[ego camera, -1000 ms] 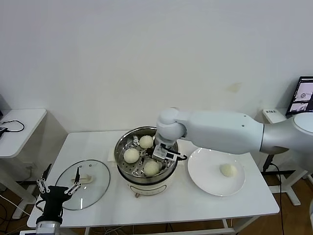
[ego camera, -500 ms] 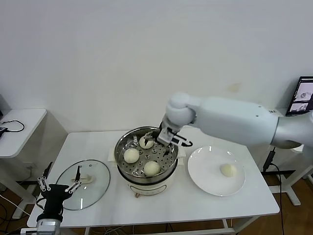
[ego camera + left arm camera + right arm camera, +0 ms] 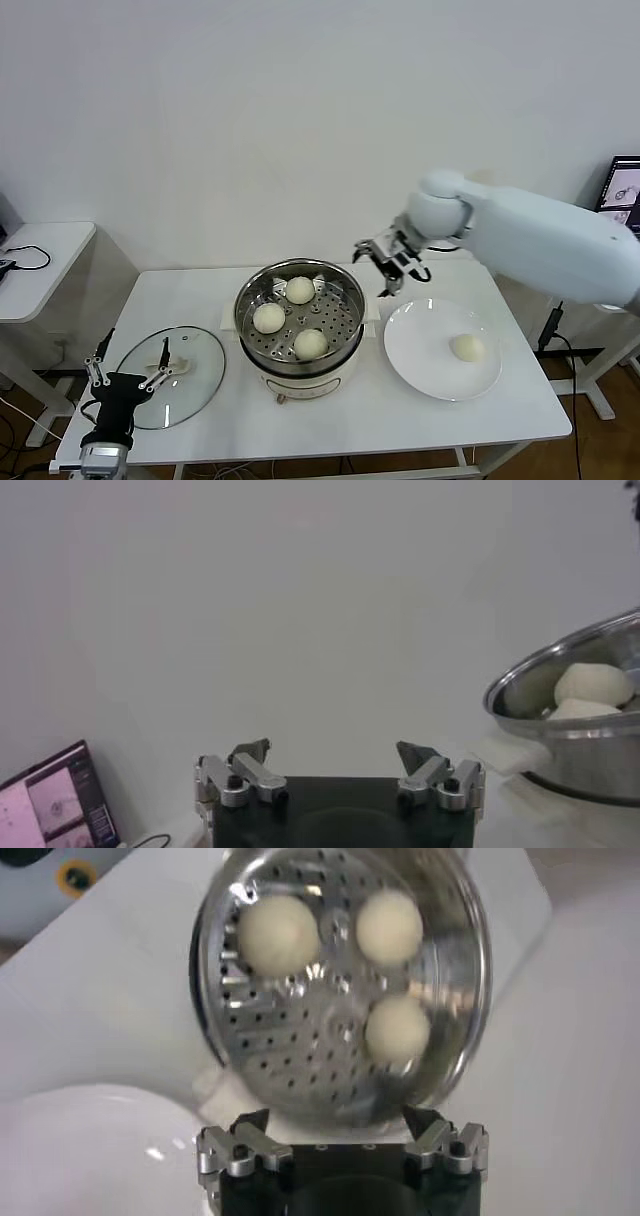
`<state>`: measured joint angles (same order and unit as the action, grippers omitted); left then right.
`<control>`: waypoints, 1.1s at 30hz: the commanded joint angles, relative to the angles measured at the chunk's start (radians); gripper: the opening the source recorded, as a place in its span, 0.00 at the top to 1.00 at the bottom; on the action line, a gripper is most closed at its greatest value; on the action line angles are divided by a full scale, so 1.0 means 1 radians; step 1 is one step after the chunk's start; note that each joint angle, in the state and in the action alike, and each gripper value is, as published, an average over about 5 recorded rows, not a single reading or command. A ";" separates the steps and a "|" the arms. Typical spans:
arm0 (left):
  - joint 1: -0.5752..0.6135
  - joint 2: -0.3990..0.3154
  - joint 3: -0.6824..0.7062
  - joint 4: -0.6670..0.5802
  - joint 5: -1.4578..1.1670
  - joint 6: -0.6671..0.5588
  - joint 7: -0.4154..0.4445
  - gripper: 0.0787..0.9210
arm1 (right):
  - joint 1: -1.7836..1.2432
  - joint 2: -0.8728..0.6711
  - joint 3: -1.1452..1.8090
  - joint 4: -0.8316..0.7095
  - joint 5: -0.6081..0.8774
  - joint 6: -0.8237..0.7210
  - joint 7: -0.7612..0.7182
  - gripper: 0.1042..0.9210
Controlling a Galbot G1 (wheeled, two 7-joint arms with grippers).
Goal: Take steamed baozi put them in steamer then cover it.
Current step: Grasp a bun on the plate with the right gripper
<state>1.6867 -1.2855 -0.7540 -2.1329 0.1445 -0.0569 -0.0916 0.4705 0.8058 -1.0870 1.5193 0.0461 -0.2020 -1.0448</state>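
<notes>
Now three steamed baozi (image 3: 300, 290) sat in steamer (image 3: 247, 300), fourth on white plate (image 3: 420, 365). Right gripper (image 3: 392, 262) spread, empty, between them; left gripper (image 3: 128, 375) spread beside cover (image 3: 200, 375). Risk: squeezing soft bun, deforming or dropping it.

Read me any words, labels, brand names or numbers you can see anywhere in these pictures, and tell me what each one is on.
No text can be read anywhere.
Steamer, cover, plate: no markings show.
Monitor at the right edge: a picture on screen, any lettering too small to read.
Screen in the left wrist view: images only, too blurred to read.
</notes>
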 commanded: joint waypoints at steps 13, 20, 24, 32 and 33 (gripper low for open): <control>0.003 0.016 0.005 0.021 0.004 0.001 0.002 0.12 | -0.544 -0.351 0.336 -0.058 -0.200 -0.097 -0.039 0.12; 0.003 0.010 0.008 0.015 0.007 0.002 0.003 0.12 | -0.598 -0.312 0.373 -0.118 -0.245 -0.089 -0.026 0.12; 0.007 0.006 0.008 0.010 0.008 0.003 0.003 0.12 | -0.631 -0.266 0.405 -0.170 -0.273 -0.084 -0.020 0.12; 0.014 0.005 0.000 0.005 0.008 0.002 0.002 0.12 | -0.651 -0.177 0.437 -0.276 -0.308 -0.055 -0.006 0.12; 0.015 0.004 0.000 0.005 0.008 0.002 0.002 0.12 | -0.649 -0.165 0.439 -0.288 -0.309 -0.052 -0.003 0.12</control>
<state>1.6995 -1.2805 -0.7521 -2.1261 0.1526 -0.0547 -0.0892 -0.1127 0.5709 -0.7026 1.3434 -0.2149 -0.2691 -1.0534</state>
